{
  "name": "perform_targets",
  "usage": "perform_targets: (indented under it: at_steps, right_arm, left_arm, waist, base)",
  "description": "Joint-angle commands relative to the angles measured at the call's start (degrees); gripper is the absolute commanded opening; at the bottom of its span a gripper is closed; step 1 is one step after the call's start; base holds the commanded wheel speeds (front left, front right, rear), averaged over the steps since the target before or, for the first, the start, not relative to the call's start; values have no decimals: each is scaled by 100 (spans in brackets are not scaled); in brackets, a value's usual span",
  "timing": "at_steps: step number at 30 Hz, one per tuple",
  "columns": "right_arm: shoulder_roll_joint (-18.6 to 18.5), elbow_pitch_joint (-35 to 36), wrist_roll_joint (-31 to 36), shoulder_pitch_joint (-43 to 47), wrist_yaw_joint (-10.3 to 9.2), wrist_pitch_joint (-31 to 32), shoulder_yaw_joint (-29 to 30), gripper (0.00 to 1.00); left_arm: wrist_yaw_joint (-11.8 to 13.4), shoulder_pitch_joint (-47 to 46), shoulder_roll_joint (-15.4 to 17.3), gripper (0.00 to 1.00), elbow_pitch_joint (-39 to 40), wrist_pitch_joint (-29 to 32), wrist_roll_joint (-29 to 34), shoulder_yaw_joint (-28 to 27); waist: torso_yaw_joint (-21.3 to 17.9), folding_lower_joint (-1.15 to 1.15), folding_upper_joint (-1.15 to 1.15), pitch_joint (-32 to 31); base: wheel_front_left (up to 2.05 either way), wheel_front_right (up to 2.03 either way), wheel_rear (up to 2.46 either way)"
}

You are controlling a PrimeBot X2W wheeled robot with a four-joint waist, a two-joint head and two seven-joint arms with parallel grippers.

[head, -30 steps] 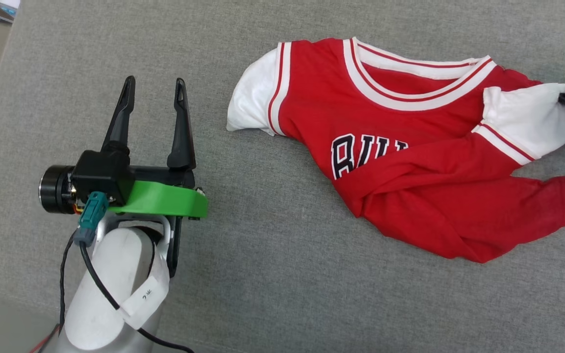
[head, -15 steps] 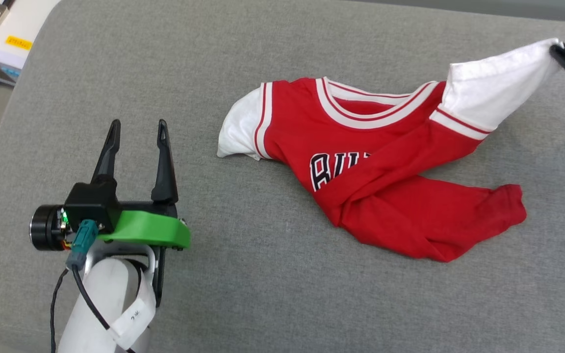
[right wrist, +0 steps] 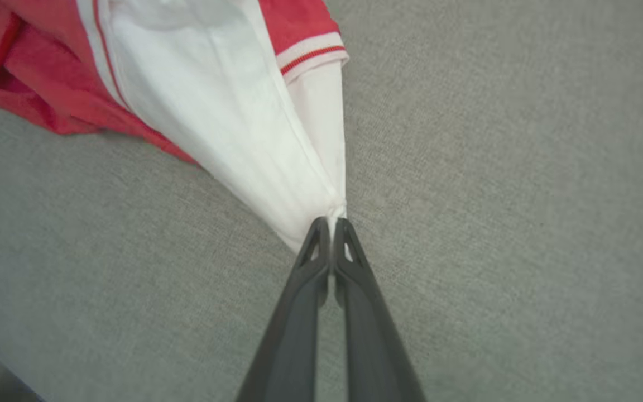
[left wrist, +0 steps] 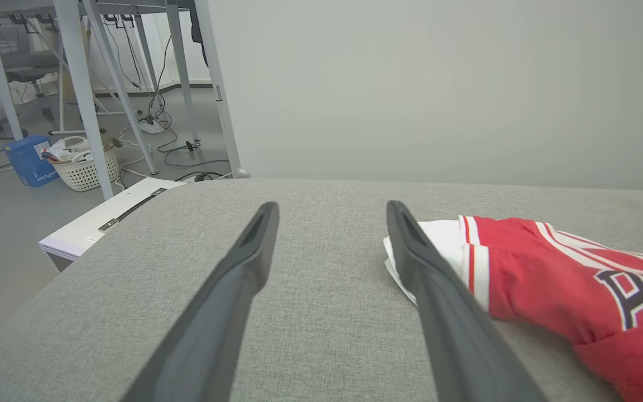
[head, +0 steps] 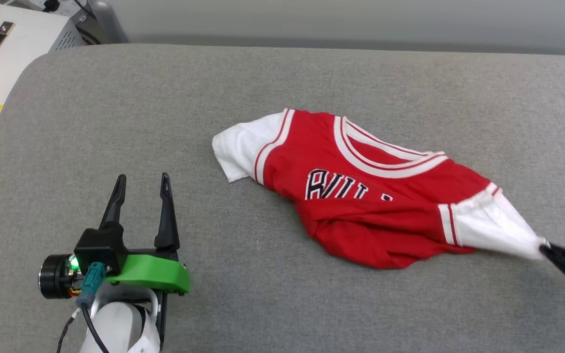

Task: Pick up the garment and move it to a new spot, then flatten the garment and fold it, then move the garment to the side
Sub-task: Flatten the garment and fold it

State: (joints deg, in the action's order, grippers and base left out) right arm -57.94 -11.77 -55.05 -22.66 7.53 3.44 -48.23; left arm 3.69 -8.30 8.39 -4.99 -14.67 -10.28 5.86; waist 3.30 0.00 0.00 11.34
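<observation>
On the grey fabric desk (head: 312, 304), the right tool (right wrist: 331, 223) pinches the garment (head: 361, 196) by its white sleeve (head: 493, 225) at 4 o'clock, stretching it taut, probably for relocating. The left tool (head: 143, 177) sits spread at 8 o'clock.

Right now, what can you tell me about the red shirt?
The red shirt is soft jersey cloth with white short sleeves, red-and-white striped trim and black, white-edged letters. It lies crumpled on the grey padded surface, lower half bunched up. The right tool is shut on the tip of one white sleeve, stretching it taut.

Right gripper (head: 544, 247) dragged garment (head: 361, 220) sleeve nearward (camera tilted too).
</observation>
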Motion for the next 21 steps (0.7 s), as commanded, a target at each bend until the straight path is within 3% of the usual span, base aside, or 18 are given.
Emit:
perform_targets:
  at_steps: [1,9,10,11,12,17,21]
  right_arm:
    - [39,-112,46,250,-4,-71,-50,0]
    - [589,-843,-210,1122,-4,-440,4,0]
    - [653,-884,-282,1141,-4,-530,103,22]
    - [678,-892,-307,1132,-4,-624,197,95]
    - [684,-861,-314,1111,-4,-738,310,100]
    - [454,-345,-399,1013,-4,-1016,862,100]
    - [54,267,-379,815,-4,-918,1408,100]
  left_arm:
    - [-43,87,-49,100,8,-33,54,3]
    - [-123,82,-119,100,-65,-33,115,29]
    - [-125,95,-124,100,-72,-33,123,20]
    - [-126,107,-125,100,-74,-33,129,11]
    - [-132,125,-119,100,-75,-33,136,-1]
    - [-157,202,-100,100,-50,-33,177,-29]
    - [-161,221,-117,100,16,-33,211,-23]
  waist:
    - [-79,0,0,-62]
    - [-67,0,0,-83]
    - [-76,0,0,-109]
    - [-81,0,0,-131]
    - [-86,0,0,-158]
    - [-75,0,0,-289]
    - [-12,0,0,-298]
  base:
    - [0,0,0]
    - [0,0,0]
    - [0,0,0]
    - [0,0,0]
    - [0,0,0]
    - [0,0,0]
    - [0,0,0]
